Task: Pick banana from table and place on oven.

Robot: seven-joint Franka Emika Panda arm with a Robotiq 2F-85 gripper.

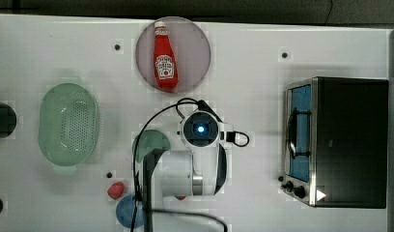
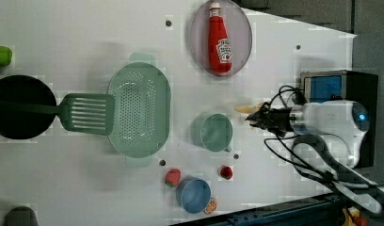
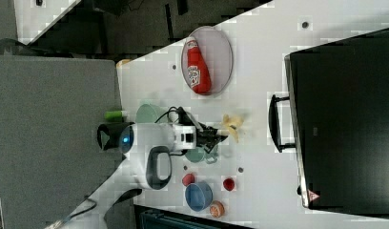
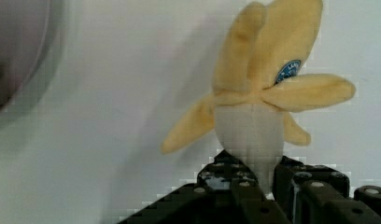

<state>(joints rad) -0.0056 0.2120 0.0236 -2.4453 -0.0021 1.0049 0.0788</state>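
The plush banana (image 4: 254, 112) (half-peeled, with yellow peel flaps spread out and a small blue sticker on one) is pinched at its pale cream tip between the black fingers of the gripper (image 4: 268, 186), which is narrowed around it. In the left view the banana (image 2: 249, 108) sticks out from the gripper (image 2: 256, 117) over the white desk (image 2: 63, 179), between the green mug (image 2: 216, 133) and the toaster oven (image 2: 338, 84); whether it touches the desk I cannot tell. In the right view the banana (image 3: 232, 125) lies between the gripper (image 3: 220, 136) and the oven (image 3: 345, 119), whose black top is bare. Further out, a ketchup bottle (image 1: 164, 55) lies on a grey plate (image 1: 197, 41), a green colander (image 1: 68, 123) sits at the top view's left, and a strawberry (image 2: 172, 177) rests just beside a blue bowl (image 2: 194, 195).
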